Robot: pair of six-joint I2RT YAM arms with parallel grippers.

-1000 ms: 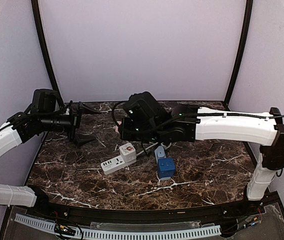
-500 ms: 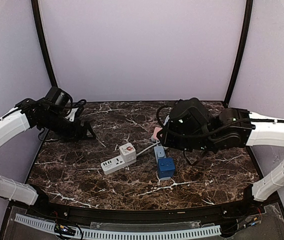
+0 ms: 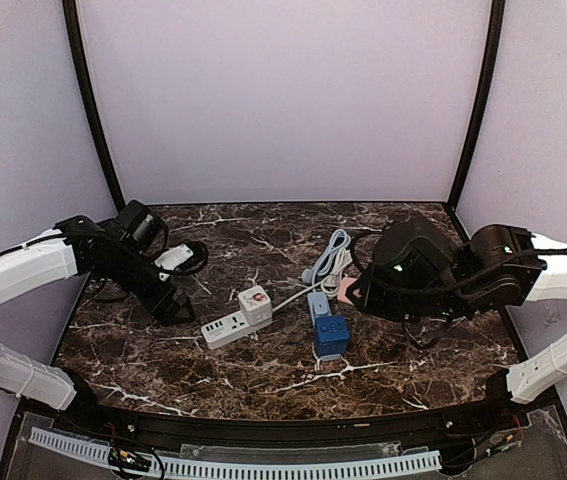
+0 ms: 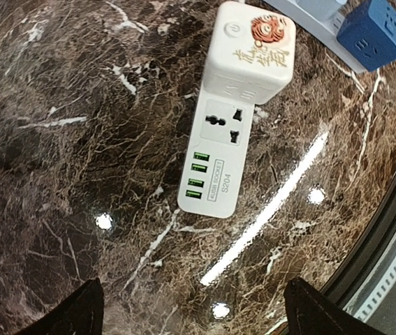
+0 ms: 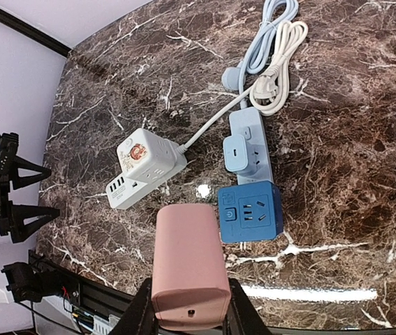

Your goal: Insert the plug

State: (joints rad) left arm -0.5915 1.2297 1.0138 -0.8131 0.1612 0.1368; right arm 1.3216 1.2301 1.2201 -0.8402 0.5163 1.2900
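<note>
My right gripper [image 5: 189, 317] is shut on a pink plug [image 5: 188, 264], which hangs above the table. The plug's prongs are hidden. In the top view the pink plug [image 3: 346, 289] sits at my right gripper [image 3: 355, 292], just right of the sockets. A blue cube socket [image 5: 250, 211] lies ahead of the plug. Behind it is a light blue power strip [image 5: 251, 127]. A white power strip [image 4: 218, 152] carries a white cube adapter [image 4: 252, 51]. My left gripper [image 4: 198, 317] is open and empty, just short of the strip's USB end. In the top view my left gripper [image 3: 171, 303] is left of the white strip [image 3: 225, 325].
Coiled light blue and white cables [image 5: 273, 59] lie behind the light blue strip, which carries a light blue adapter [image 5: 239, 153]. The table's black front rail [image 3: 283, 428] runs close to the sockets. A black cable loop [image 3: 188, 256] hangs on my left arm's wrist.
My right arm has swung from the table's middle to the right, carrying the pink plug. My left arm has come down and forward toward the white strip.
</note>
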